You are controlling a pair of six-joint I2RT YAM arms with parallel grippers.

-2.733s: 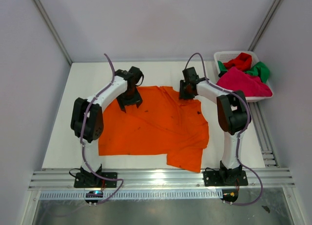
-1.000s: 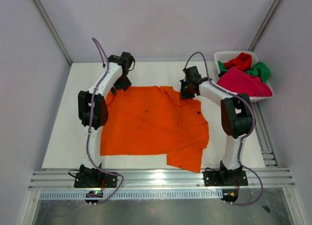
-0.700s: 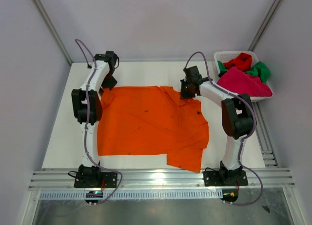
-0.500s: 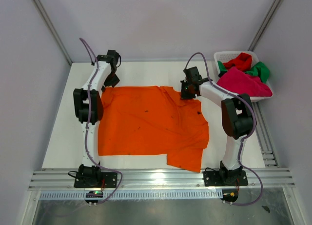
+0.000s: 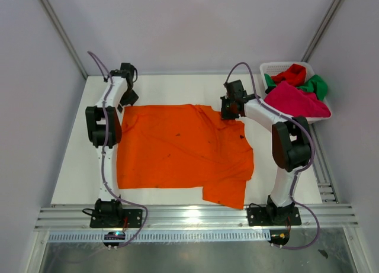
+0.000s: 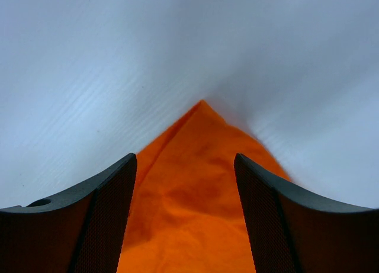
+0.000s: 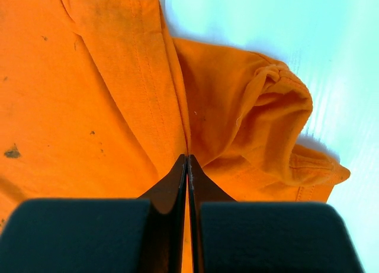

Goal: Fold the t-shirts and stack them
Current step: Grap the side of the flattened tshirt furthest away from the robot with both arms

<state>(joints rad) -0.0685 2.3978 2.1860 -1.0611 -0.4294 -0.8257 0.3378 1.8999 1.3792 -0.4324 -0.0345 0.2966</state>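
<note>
Orange t-shirt (image 5: 183, 148) flat, left end effector (image 6: 185, 160) wide over its corner, right end effector (image 7: 188, 159) pinching sleeve seam

Bright, even light; blurry left wrist close-up

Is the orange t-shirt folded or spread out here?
Spread, not folded. The orange t-shirt lies open and mostly flat on the table. Only its far right corner is rumpled and one sleeve is bunched.
</note>
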